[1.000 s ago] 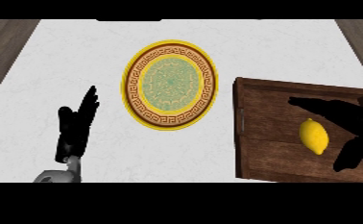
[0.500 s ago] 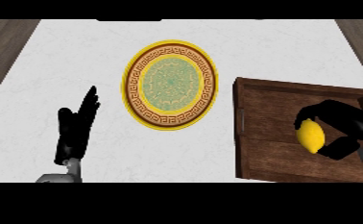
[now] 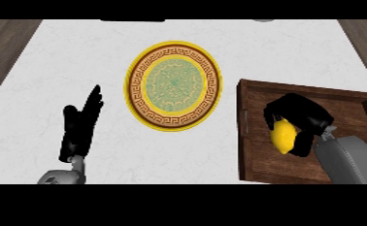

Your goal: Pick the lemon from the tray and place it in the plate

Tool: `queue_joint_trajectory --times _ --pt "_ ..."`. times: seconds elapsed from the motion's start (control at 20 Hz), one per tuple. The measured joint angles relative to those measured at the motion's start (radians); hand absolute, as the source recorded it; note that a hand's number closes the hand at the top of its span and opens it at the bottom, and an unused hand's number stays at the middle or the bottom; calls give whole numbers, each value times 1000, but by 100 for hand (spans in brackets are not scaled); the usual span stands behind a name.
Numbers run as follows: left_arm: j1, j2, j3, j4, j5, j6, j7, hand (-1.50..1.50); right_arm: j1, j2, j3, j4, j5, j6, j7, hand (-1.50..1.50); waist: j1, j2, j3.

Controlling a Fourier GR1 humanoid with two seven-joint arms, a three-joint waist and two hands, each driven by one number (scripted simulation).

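Note:
A yellow lemon (image 3: 284, 136) shows over the dark wooden tray (image 3: 252, 159) at the right of the head view. My right hand (image 3: 301, 117) is curled round it from above and the right, shut on it, hiding only part of the fruit. Whether the lemon still touches the tray floor I cannot tell. The round plate (image 3: 173, 86), yellow-rimmed with a brown key border and green centre, lies left of the tray on the white counter. My left hand (image 3: 79, 127) rests open at the lower left, fingers up.
The tray's raised left wall (image 3: 243, 128) stands between the lemon and the plate. White counter (image 3: 72, 60) stretches around the plate. Dark wood floor shows at the far corners (image 3: 14, 36).
My right hand has closed round the lemon and shifted left with it, toward the tray's left side. The forearm now shows at the lower right. The left hand has stayed put.

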Motion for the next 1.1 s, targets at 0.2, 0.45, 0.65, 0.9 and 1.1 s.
queue_joint_trajectory --times 0.2,0.45,0.65,0.9,1.1 --pt "-17 -3 -17 1 -2 -16 3 0 -66 218 139 -61 58 -29 172 150 41 -2 -3" --pt "-37 -5 -27 14 -4 -26 9 0 -156 352 305 -107 41 -175 434 150 63 5 4" --pt "-43 -6 -26 20 -7 -25 9 0 -234 390 430 -150 -19 -333 642 150 66 6 7" --pt "-39 -7 -20 20 -10 -17 8 0 -353 407 532 -182 -13 -549 894 150 50 5 8" --pt "-48 -4 -7 33 -8 -15 -2 0 -489 411 587 -117 -41 -666 1085 150 38 7 8"
